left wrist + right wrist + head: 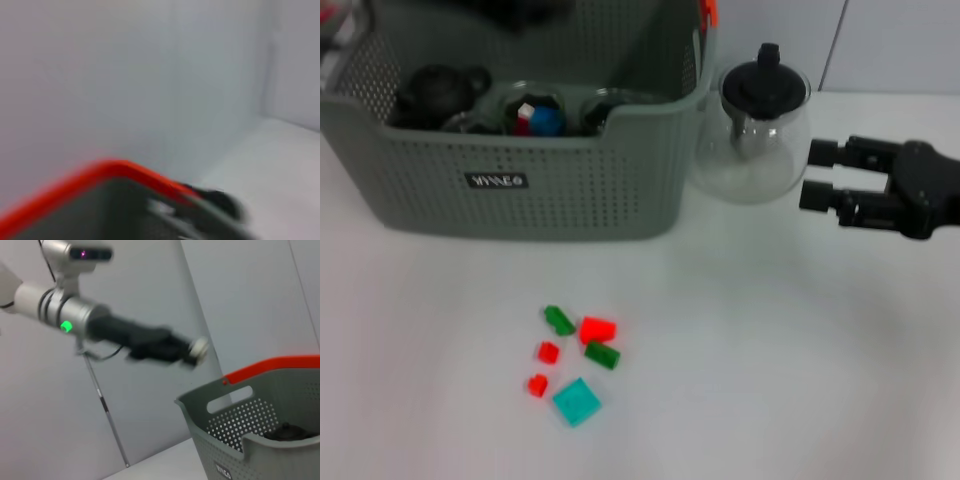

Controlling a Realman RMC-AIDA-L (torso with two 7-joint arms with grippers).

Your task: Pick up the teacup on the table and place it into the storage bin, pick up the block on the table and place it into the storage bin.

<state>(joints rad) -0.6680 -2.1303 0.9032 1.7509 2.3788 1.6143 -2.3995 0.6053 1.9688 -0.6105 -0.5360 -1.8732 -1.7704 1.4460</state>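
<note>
Nearest the table's front edge lies a cluster of small blocks [575,357] — none yet gripped. Behind it, toward the far left corner, the storage bin [530,185] already holds dark teaware; no teacup shows on the open table. Beside the bin's right wall stands the glass teapot [752,135]. The right gripper [817,175] hovers near the right edge, jaws apart and empty — it should descend squarely over one block. The left gripper [192,350] hangs above the bin; its fingers are nearly closed, most likely on something.

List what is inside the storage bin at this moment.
In the storage bin: a dark teapot-like item at its left, a glass cup holding red and blue pieces, and another glass piece. The front wall hides the bottom.
</note>
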